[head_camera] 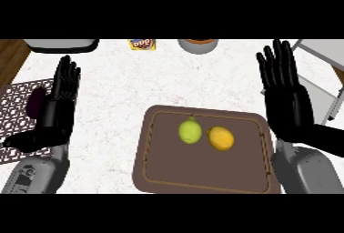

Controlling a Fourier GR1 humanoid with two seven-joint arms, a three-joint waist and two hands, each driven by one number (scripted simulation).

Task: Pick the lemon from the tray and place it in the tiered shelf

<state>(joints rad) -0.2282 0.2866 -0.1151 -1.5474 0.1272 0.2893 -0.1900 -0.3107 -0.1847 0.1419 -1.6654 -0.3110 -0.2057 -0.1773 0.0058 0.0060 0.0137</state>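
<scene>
**Lemon still on the tray, both hands open and idle**

A pale speckled counter fills the frame, with a strip of wood floor at the upper left corner. On it, low and right of centre, lies a brown tray with a raised rim. Two fruits rest inside it, touching or nearly so: a yellow-green one on the left, and an orange-yellow fruit, the lemon, just to its right. Which of the two is meant as the lemon is a judgement from colour and the pointed tip.

The right hand stands just beside the tray's upper right corner, fingers straight and spread, holding nothing. The left hand shows at the left of the frame, equally flat and empty, over a patterned mat with a dark purple item on it.

The tiered shelf, grey and white, sits at the upper right edge.

The pick has not begun. I judge the next move to be the right hand lowering over the lemon and closing on it without nudging its neighbour.
</scene>
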